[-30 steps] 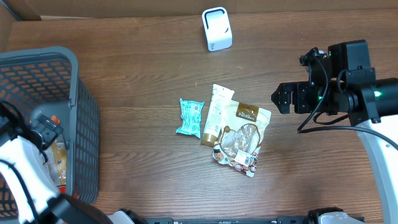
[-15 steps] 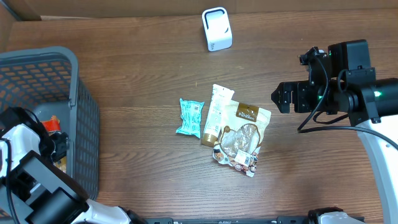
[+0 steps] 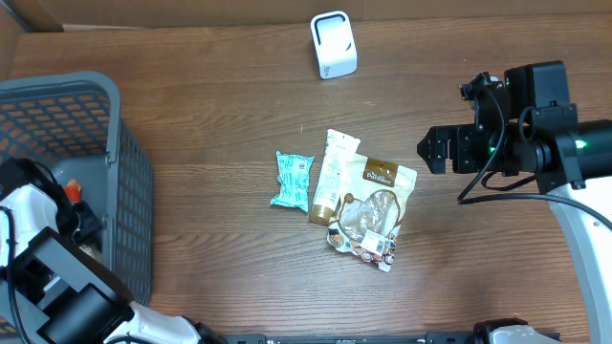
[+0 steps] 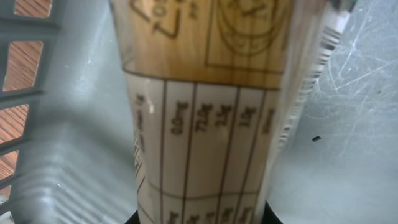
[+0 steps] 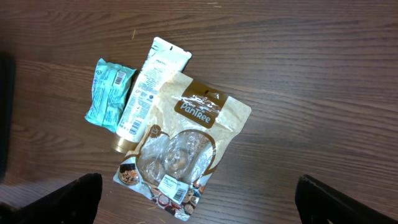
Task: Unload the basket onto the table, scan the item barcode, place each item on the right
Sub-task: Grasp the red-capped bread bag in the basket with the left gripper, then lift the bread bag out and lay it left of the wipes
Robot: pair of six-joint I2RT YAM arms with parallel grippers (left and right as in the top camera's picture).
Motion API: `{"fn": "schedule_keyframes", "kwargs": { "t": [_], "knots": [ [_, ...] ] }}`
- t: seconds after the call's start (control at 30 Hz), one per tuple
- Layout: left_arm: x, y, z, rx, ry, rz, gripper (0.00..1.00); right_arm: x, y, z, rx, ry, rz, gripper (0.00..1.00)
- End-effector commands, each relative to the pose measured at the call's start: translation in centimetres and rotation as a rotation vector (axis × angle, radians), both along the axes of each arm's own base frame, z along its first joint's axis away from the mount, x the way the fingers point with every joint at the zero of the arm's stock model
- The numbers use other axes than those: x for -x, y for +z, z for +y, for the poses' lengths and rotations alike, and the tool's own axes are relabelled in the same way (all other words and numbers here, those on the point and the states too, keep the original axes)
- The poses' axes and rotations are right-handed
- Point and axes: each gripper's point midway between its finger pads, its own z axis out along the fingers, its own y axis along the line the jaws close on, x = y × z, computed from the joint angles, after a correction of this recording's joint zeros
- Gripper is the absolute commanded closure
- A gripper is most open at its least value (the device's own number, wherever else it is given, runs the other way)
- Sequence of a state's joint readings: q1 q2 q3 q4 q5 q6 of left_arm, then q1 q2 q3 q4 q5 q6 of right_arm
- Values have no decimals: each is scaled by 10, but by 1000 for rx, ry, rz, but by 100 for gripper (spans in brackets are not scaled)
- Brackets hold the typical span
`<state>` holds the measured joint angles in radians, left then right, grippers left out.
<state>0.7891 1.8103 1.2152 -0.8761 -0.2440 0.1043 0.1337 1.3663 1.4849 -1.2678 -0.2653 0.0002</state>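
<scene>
My left gripper [image 4: 202, 216] is down inside the grey basket [image 3: 115, 143], shut on a tan packet [image 4: 205, 118] printed with a nutrition table and a barcode strip along its right edge. The packet fills the left wrist view, with the dark fingers just showing on either side at the bottom. In the overhead view the left arm [image 3: 38, 239] hides the packet. My right gripper [image 3: 430, 151] hovers open at the right of the table, nothing between its fingers [image 5: 74, 199]. A white scanner [image 3: 333, 44] stands at the back centre.
Three items lie mid-table: a teal packet [image 3: 293, 180], a white-and-gold tube [image 3: 335, 172] and a tan pouch [image 3: 375, 210] with a clear window. The basket wall [image 4: 56, 124] is close on the left of the held packet. An orange item [image 3: 73, 190] lies in the basket.
The left arm has shifted within the basket and its jaws have gone from wide open to shut on the tan packet. The right arm has not moved.
</scene>
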Motion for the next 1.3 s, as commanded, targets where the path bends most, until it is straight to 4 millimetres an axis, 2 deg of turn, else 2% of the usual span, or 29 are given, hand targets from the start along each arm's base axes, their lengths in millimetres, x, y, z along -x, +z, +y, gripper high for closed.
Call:
{"fn": "schedule_keyframes", "kwargs": {
  "t": [0.0,0.13,0.23,0.3,0.47,0.53,0.6,0.77,0.83,0.93,1.07,1.17,1.2,1.27],
  "knots": [
    [-26,2,-6,79,-21,-55,96,-2,6,3,-6,12,-20,0],
    [-61,44,-10,90,-74,-136,96,-2,6,3,-6,12,-22,0],
    [-95,84,-22,112,-201,-220,96,-3,6,3,-6,12,-23,0],
    [-111,112,-25,82,-244,-254,96,-3,6,3,-6,12,-23,0],
    [-141,195,-35,-19,-329,-371,96,-3,6,3,-6,12,-23,0],
    [-151,231,-46,-34,-365,-449,96,-3,6,3,-6,12,-23,0],
    [-159,279,-73,-11,-430,-578,96,-3,6,3,-6,12,-23,0],
    [-148,354,-130,43,-487,-779,96,-2,6,3,-6,12,-22,0],
    [-141,375,-152,76,-525,-849,96,-2,6,3,-6,12,-22,0],
    [-135,396,-190,140,-616,-921,96,-2,6,3,-7,12,-22,0],
    [-136,398,-234,200,-725,-922,96,-2,6,3,-7,12,-22,0],
    [-144,384,-267,267,-780,-871,96,-2,6,3,-6,12,-19,0],
    [-148,372,-281,296,-787,-827,96,-2,5,3,-6,12,-19,0],
    [-154,351,-295,321,-770,-747,96,-2,5,3,-6,12,-18,0]
  ]
}}
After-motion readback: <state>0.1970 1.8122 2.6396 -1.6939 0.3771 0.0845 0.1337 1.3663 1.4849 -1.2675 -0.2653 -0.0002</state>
